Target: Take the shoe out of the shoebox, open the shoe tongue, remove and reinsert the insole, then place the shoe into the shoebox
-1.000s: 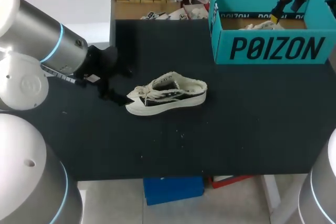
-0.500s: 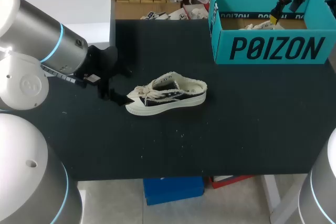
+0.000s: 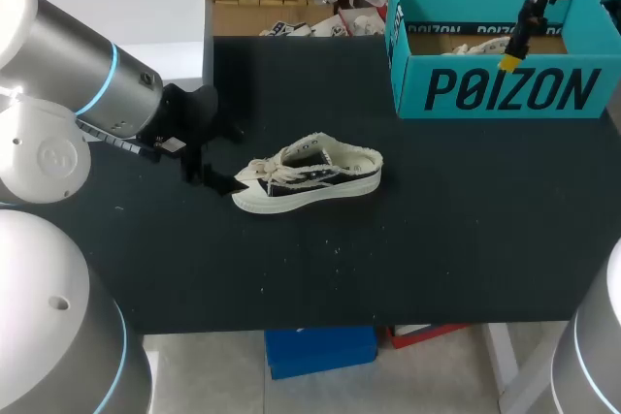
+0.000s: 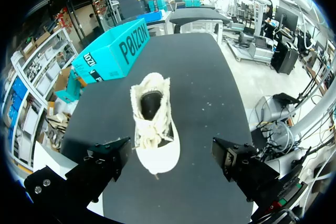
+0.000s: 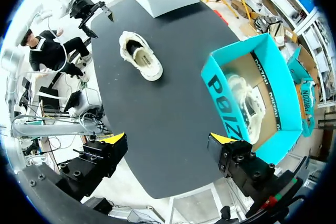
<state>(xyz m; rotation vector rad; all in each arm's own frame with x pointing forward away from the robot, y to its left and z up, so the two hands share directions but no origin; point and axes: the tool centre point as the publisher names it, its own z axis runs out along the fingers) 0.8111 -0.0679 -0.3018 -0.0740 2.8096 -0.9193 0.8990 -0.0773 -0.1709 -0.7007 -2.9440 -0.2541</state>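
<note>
At the table's left, my left gripper [image 4: 169, 148] is released, its fingers spread wide just beside the toe of the shoe [image 3: 309, 176]. That shoe sits on its sole near the middle of the black table [image 3: 437, 239], toe toward my left arm, well apart from the teal shoebox [image 3: 505, 89]. Above the box hangs my right gripper [image 5: 168, 139], likewise released; another shoe [image 5: 247, 100] lies inside.
</note>
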